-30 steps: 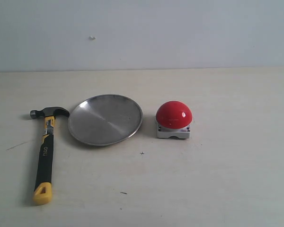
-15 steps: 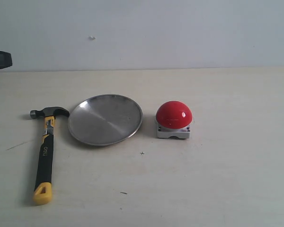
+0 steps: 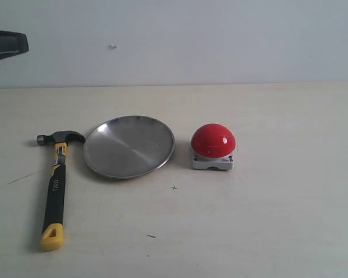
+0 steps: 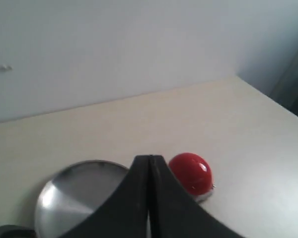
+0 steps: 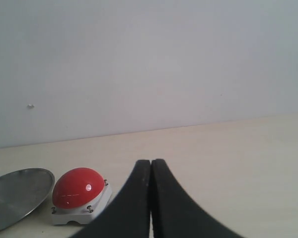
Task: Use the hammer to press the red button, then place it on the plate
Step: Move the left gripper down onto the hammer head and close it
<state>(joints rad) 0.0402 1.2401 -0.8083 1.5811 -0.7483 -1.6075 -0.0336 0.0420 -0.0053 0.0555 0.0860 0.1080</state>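
Note:
The hammer (image 3: 55, 185) lies flat on the table at the left, dark head away from the camera, yellow looped tip nearest it. The silver plate (image 3: 129, 146) sits just right of its head, and the red button (image 3: 213, 142) on its grey base stands right of the plate. My left gripper (image 3: 8, 43) enters high at the far left edge, well above the hammer; its wrist view shows it (image 4: 149, 157) shut and empty, with the plate (image 4: 74, 193) and button (image 4: 191, 172) beyond. My right gripper (image 5: 151, 162) is shut and empty, off the exterior view, with the button (image 5: 78, 187) and plate (image 5: 17, 196) ahead.
A pale wooden table (image 3: 278, 220) carries everything, with a plain light wall (image 3: 220, 40) behind it. The table's edge (image 4: 268, 96) shows in the left wrist view. A few small dark specks (image 3: 174, 187) mark the surface.
My left gripper has come into the exterior view at the upper left edge and reaches further in than half a second ago. The hammer, plate and button have not moved.

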